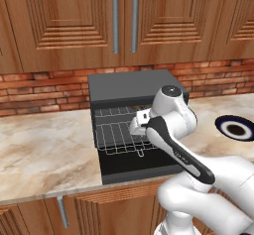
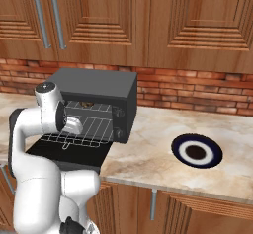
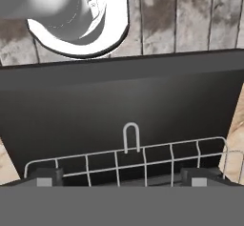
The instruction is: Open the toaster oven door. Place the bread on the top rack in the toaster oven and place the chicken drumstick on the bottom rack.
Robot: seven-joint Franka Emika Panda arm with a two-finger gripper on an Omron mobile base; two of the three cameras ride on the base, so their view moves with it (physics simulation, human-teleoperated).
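Over the lowered toaster oven door (image 3: 119,110), the claw (image 3: 119,177) hangs released and holding nothing, its two dark tips spread wide on either side of the pulled-out bottom rack (image 3: 128,160), whose small wire loop stands at twelve o'clock from the gap between them. From the left base view the toaster oven (image 1: 131,88) sits on the marble surface (image 1: 44,149) with only the lower wire shelf drawn forward, the top rack (image 1: 111,112) above the lower one; a small brown item, too dim to identify, shows deep inside in the right base view. A dark-rimmed plate (image 2: 196,151) lies well apart at three o'clock from the oven. The risk from here, as judged, is that the wrist, so close above the lower shelf, catches its front wire or loop while pulling out, jolting the shelf off its slides or knocking the door.
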